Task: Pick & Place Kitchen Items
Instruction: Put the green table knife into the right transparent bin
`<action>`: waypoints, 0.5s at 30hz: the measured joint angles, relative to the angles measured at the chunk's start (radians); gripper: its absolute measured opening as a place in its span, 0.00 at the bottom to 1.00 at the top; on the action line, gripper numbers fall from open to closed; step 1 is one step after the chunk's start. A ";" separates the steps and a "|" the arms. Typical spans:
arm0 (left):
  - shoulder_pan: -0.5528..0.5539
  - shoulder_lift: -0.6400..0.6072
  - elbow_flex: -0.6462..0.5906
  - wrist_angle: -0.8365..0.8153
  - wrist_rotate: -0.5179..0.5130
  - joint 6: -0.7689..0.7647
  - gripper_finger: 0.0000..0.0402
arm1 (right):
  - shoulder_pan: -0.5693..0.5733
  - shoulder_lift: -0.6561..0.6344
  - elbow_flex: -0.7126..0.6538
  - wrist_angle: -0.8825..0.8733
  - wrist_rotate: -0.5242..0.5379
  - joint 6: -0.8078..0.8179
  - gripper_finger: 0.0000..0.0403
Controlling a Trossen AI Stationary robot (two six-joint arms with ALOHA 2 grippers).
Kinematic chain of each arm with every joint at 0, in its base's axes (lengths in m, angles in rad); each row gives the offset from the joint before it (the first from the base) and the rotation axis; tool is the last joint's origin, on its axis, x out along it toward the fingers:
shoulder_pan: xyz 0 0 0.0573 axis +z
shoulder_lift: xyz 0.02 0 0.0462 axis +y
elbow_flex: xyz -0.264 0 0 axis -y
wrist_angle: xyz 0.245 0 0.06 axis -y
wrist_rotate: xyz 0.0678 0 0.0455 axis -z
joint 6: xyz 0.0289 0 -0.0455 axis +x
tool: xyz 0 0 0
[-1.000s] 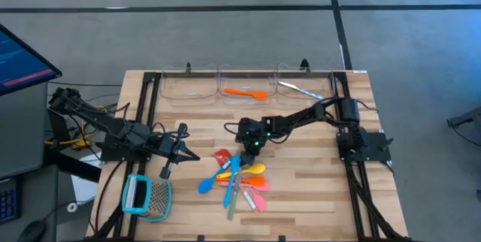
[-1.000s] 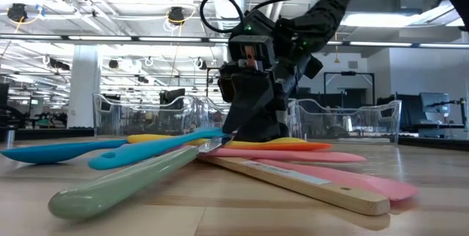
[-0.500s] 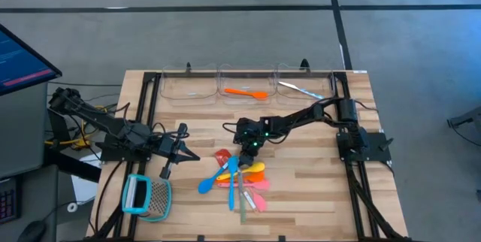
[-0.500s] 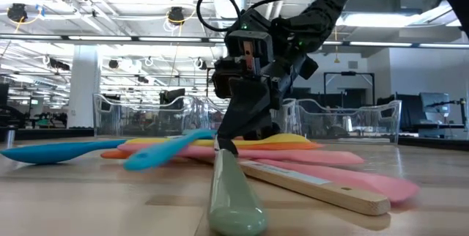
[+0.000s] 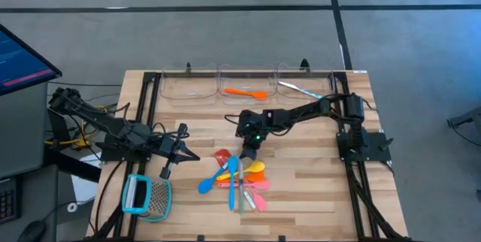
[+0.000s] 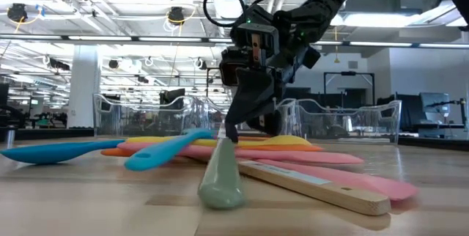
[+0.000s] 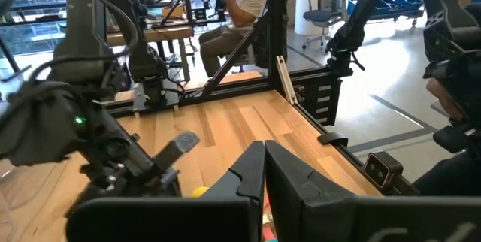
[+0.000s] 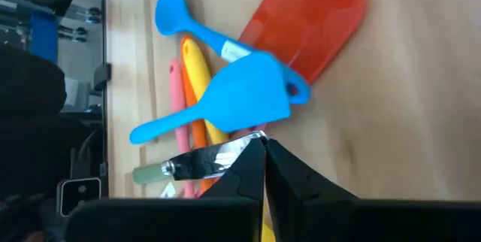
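High view: the right gripper [image 5: 249,152] pinches the shiny metal blade of a pale green-handled tool [image 5: 240,195] above the colourful spoon pile [image 5: 239,177]. The left gripper [image 5: 177,154] waits, fingers together.

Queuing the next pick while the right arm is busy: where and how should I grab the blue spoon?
Take the blue spoon on the bare stretch of handle just behind its bowl, coming straight down, fingers across the handle. That end sticks out onto bare wood; farther along, the blue spatula lies over it. The right gripper is shut on the green-handled knife.
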 joint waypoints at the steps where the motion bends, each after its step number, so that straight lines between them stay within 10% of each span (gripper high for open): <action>1: 0.000 0.000 0.000 0.000 0.000 0.000 0.01 | -0.005 -0.008 0.000 -0.011 0.008 -0.005 0.00; 10: 0.002 0.075 0.000 -0.003 -0.016 -0.134 0.01 | -0.020 -0.057 0.000 -0.058 0.038 -0.066 0.00; 15: 0.014 0.239 0.000 0.033 -0.222 -0.385 0.01 | -0.020 -0.057 0.000 -0.059 0.038 -0.067 0.00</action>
